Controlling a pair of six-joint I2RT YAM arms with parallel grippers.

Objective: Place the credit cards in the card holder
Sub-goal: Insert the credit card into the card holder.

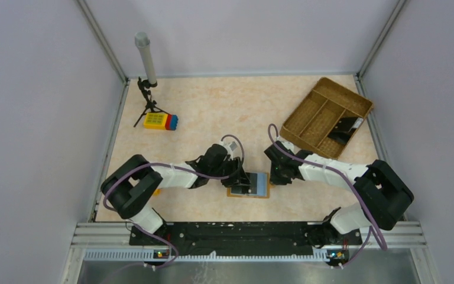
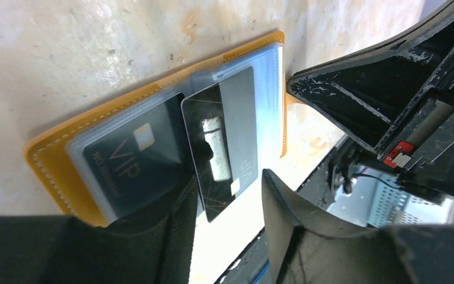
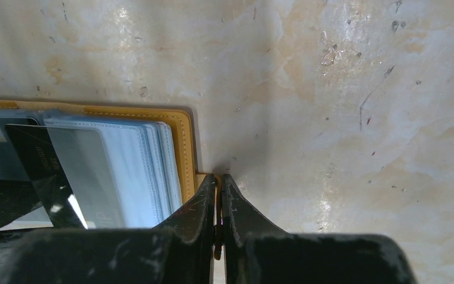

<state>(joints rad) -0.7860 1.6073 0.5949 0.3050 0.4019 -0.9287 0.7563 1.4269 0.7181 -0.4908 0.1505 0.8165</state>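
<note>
Left wrist view: wallet [image 2: 47, 160] open at 6 o'clock on bench [image 1: 224, 112], dark card [image 2: 221, 148] half into clear sleeve [image 2: 269, 100]. Left end effector [image 2: 227, 183] spread round card's tail; right end effector [image 3: 219, 183] pinching wallet's 3 o'clock edge. Next, prob.: push card fully home.

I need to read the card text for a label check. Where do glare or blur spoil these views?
Left wrist: a bright reflection washes out the middle of the loose black card, while VIP on the sleeved card is legible; the near fingers are soft. Right wrist: the card holder sleeves shine grey over the print. Top external: evenly lit, cards too small for text.
</note>
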